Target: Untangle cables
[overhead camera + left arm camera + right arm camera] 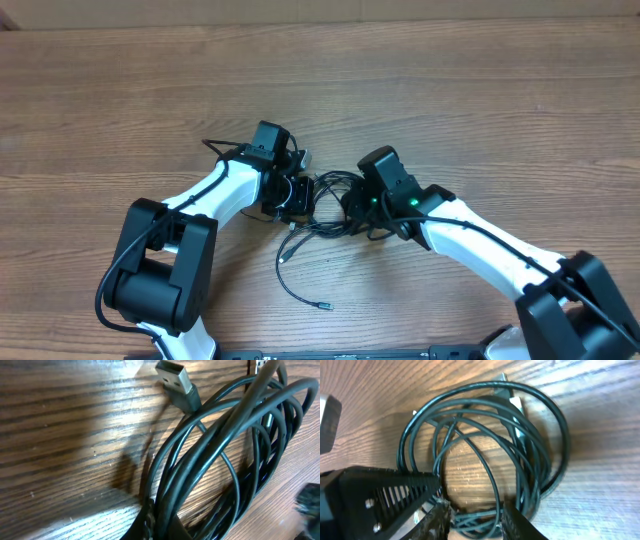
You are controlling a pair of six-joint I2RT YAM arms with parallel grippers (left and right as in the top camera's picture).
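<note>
The cables [328, 184] are thin black cords lying in a tangled coil on the wooden table between my two grippers. My left gripper [297, 196] is shut at one side of the coil. In the left wrist view several strands run close by its jaws [162, 527], and a silver USB plug [175, 380] sticks up beyond the loops. My right gripper [351, 208] is at the coil's other side. In the right wrist view the coil [485, 445] spreads out ahead, and the right gripper [477, 522] stands partly open with several strands running across the gap between its fingers [520, 522].
A loose cable tail [292, 285] trails toward the table's front and ends in a small plug [325, 305]. Another silver-tipped end [285, 257] lies beside it. The left gripper's ribbed black finger [385, 495] shows close by in the right wrist view.
</note>
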